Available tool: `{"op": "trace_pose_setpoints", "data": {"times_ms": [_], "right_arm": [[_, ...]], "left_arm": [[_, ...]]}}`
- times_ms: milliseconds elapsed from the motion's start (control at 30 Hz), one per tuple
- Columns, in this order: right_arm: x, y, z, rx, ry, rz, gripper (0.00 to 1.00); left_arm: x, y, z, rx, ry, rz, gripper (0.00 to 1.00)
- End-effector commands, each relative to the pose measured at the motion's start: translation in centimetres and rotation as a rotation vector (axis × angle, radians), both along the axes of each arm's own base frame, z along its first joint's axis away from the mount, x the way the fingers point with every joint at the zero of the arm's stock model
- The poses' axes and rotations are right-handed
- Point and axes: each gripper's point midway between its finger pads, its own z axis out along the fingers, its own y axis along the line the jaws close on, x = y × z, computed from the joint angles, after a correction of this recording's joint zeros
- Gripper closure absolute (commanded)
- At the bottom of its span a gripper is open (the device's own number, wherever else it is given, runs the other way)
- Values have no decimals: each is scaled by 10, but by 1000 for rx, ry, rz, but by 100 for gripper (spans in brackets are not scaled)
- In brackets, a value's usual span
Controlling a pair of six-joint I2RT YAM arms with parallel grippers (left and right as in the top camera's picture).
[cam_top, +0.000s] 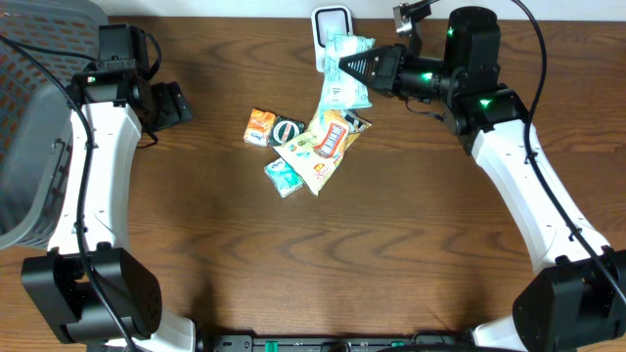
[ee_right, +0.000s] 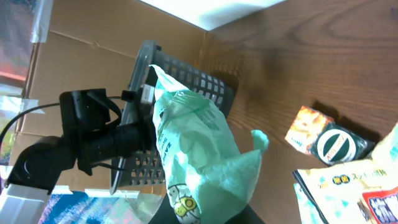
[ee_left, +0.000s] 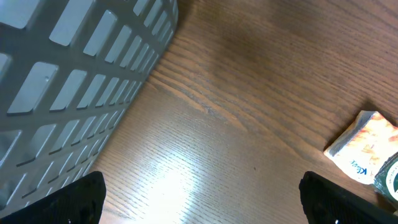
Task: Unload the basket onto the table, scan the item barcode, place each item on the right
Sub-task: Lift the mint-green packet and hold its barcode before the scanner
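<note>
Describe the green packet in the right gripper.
The pale green packet is a soft, crinkled plastic pouch with faint print and a small cartoon figure near one corner. The right gripper is shut on it, holding it clear of the table, partly over the white scanner at the far table edge.

Front half of brown wooden desk (cam_top: 391,264): bare wood, open passage from side to side. Grey slatted plastic basket (cam_top: 29,147) walls off the far left. Mid-desk, pile of small snack packets (cam_top: 308,147) blocks the way. Pale green plastic bag (cam_top: 347,68) hangs across white upright scanner (cam_top: 331,22).
</note>
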Motion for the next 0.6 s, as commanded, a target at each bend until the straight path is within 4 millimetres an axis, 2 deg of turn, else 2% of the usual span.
{"op": "trace_pose_setpoints", "data": {"times_ms": [0, 567], "right_arm": [[-3, 2, 5, 3, 2, 4, 99], [-2, 1, 5, -9, -23, 7, 99]], "left_arm": [[-1, 0, -6, -1, 19, -7, 3], [-1, 0, -6, -1, 19, -7, 3]]}}
